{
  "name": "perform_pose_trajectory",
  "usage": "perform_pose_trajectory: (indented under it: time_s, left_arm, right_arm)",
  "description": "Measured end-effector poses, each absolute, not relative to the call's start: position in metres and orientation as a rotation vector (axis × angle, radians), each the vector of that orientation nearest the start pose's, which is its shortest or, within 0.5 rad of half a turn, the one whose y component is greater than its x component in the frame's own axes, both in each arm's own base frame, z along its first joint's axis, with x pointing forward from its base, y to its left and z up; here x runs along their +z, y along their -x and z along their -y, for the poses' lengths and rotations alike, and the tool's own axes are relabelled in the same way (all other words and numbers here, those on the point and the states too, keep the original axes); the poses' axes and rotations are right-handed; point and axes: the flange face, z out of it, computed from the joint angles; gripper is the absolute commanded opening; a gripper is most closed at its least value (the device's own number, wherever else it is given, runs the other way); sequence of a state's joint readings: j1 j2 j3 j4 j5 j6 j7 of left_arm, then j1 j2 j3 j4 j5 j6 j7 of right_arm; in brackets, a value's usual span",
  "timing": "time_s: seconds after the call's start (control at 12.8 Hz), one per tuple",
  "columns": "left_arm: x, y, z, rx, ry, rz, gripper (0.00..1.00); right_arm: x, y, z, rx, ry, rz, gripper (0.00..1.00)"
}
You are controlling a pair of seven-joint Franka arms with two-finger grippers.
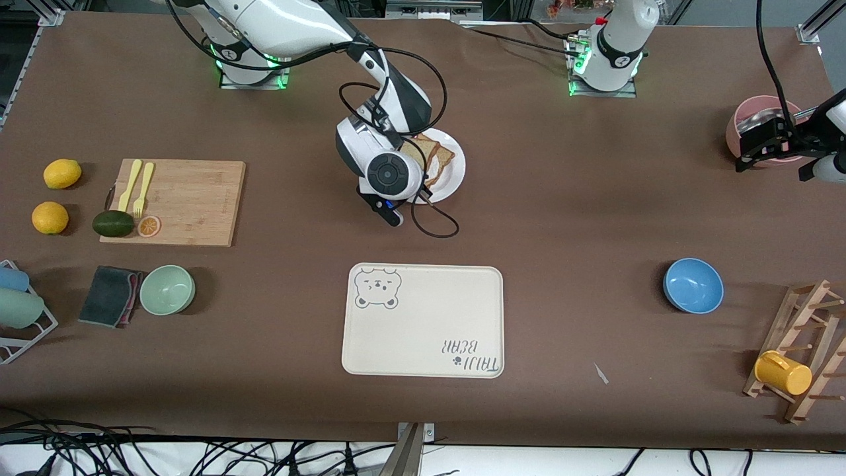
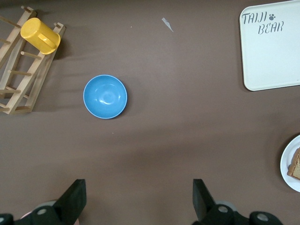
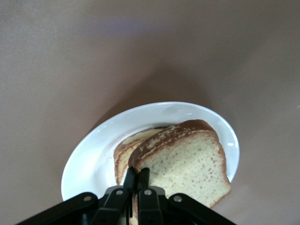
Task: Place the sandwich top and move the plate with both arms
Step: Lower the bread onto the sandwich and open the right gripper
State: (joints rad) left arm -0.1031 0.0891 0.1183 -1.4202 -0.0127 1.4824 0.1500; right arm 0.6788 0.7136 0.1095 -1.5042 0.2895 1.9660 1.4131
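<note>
The cream tray (image 1: pixel 423 320) is lying nearest the front camera. Farther off, the plate (image 1: pixel 453 177) is carrying a lower bread slice (image 3: pixel 123 152), with the sandwich top (image 3: pixel 187 164) resting on it. The right gripper (image 3: pixel 136 180) is pinching the top slice's edge, fingers nearly together. The left gripper (image 2: pixel 137 199) is hovering wide apart beside the pink bowl (image 1: pixel 753 119), holding nothing.
</note>
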Motion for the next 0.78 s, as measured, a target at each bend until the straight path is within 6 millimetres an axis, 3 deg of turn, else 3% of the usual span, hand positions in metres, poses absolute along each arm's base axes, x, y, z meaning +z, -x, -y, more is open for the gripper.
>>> perform_pose_trajectory:
  time_s: [0.08, 0.23, 0.63, 0.78]
  left_arm:
    - [0.637, -0.573, -0.004, 0.041, 3.138, -0.214, 1.00]
    - [0.637, -0.573, -0.004, 0.041, 3.138, -0.214, 1.00]
    - [0.636, -0.574, -0.005, 0.045, 3.139, -0.207, 1.00]
    - [0.635, -0.574, -0.007, 0.049, 3.139, -0.201, 1.00]
  right_arm:
    - [0.230, -0.479, -0.496, 0.629, 2.886, -1.222, 0.00]
    - [0.228, -0.477, -0.502, 0.607, 2.867, -1.226, 0.99]
    - [0.230, -0.473, -0.506, 0.561, 2.926, -1.182, 1.00]
    - [0.243, -0.481, -0.503, 0.494, 2.982, -1.147, 1.00]
